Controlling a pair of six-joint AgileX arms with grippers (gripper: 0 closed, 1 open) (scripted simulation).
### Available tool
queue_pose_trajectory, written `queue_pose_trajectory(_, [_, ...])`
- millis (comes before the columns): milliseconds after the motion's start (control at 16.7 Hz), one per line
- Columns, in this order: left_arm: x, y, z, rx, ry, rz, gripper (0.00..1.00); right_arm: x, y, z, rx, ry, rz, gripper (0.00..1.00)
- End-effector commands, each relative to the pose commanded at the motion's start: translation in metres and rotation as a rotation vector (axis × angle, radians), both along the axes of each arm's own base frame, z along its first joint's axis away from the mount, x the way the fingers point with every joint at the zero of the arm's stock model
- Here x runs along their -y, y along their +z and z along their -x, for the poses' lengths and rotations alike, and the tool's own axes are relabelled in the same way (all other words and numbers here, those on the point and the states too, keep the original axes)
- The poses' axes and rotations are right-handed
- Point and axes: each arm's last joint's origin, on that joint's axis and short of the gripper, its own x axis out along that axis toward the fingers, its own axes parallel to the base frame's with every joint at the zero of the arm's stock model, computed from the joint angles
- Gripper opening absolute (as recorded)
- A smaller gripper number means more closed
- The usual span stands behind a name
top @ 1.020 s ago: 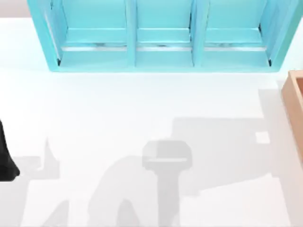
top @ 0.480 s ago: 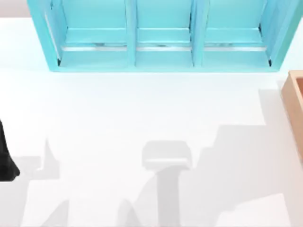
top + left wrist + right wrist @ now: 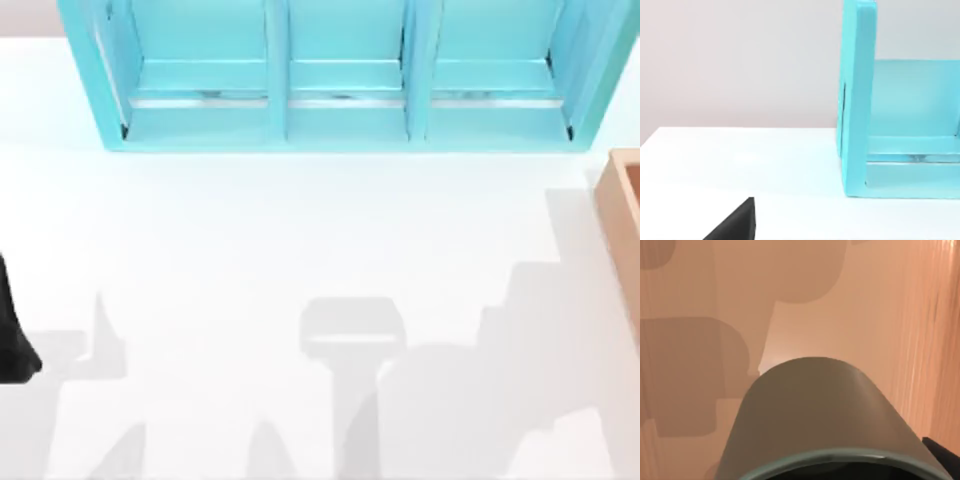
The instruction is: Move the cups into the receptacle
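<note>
Olive cup [image 3: 825,415]: you're seeing it up close in the right wrist view, lower centre, w/ the orange-tan box's inside floor [image 3: 805,305] behind it.
Right pincer: can't tell if it's gripping; a dark bit is showing at lower right of that view.
Box [image 3: 622,225]: sitting at right edge of the top view.
Left arm [image 3: 12,335]: parked at left edge, pincer state can't tell.
Shelf unit [image 3: 340,75]: turquoise, along the top.
Progress: olive cup is likely over or in the box, release unconfirmed; patterned cup's status can't tell.
</note>
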Motion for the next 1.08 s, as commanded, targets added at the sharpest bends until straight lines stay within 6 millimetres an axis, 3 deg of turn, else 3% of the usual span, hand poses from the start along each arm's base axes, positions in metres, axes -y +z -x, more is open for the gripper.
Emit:
queue_pose_trajectory(120, [0.0000, 0.0000, 0.0000, 0.000, 0.000, 0.000, 1.00, -0.0015, -0.0138, 0.0003, -0.005, 0.001, -0.002, 0.00])
queue_pose_trajectory(360, [0.0000, 0.0000, 0.0000, 0.000, 0.000, 0.000, 1.00, -0.0018, -0.0164, 0.0003, -0.007, 0.002, -0.002, 0.00])
queue_pose_trajectory(1080, [0.0000, 0.0000, 0.0000, 0.000, 0.000, 0.000, 1.00, -0.0018, -0.0164, 0.0003, -0.007, 0.002, -0.002, 0.90])
